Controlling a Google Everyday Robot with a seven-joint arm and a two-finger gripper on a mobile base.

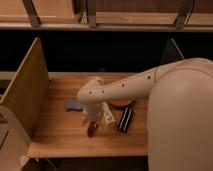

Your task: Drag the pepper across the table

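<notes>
The pepper (91, 130) lies low and centre-left in the frame, near the front edge of the table (60, 142). The gripper (93, 121) sits right over it; whether it is touching or clamped I cannot tell. A black bar (125, 119) lies to the right, with an orange plate (121, 103) behind. If contact is not yet made, the next move is to lower onto the pepper and close.

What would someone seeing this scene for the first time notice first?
The big white robot arm dominates, filling the right side and reaching left over the table. Its gripper is down over the dark red pepper near the table's front middle. Just to the right lies a black bar, with an orange plate partly hidden behind the arm.
</notes>
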